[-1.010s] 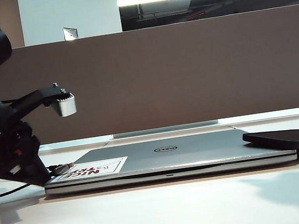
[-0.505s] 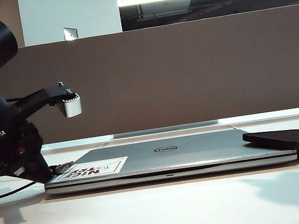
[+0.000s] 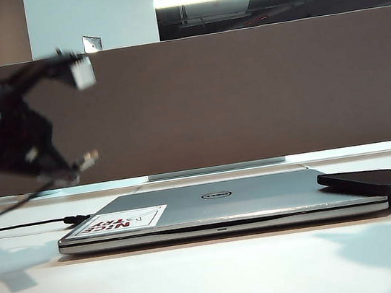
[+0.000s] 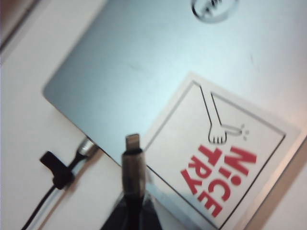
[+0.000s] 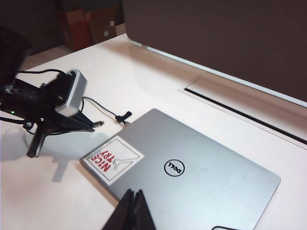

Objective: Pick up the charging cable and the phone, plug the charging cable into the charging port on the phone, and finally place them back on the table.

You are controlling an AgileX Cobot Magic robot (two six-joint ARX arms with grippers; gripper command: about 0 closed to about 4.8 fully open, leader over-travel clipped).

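Observation:
My left gripper (image 3: 66,170) hangs above the table's left side, shut on the charging cable (image 3: 14,205). The cable's silver plug tip (image 3: 90,158) sticks out past the fingers. In the left wrist view the plug (image 4: 133,142) points at the laptop's stickered corner, out in front of the left gripper (image 4: 128,205). The black phone (image 3: 379,180) lies flat, resting on the laptop's right edge. My right gripper (image 5: 134,193) is shut on nothing, above the laptop lid, and is out of the exterior view. The charging port cannot be made out.
A closed silver Dell laptop (image 3: 218,205) with a red-lettered sticker (image 3: 122,221) lies mid-table (image 3: 199,277). A second thin black cord (image 3: 39,224) with a black plug (image 4: 57,168) lies beside its left corner. A grey-brown divider panel (image 3: 247,95) stands behind.
The left gripper has risen from table level by the laptop's corner, carrying the charging cable's plug up with it. The phone and laptop have not moved.

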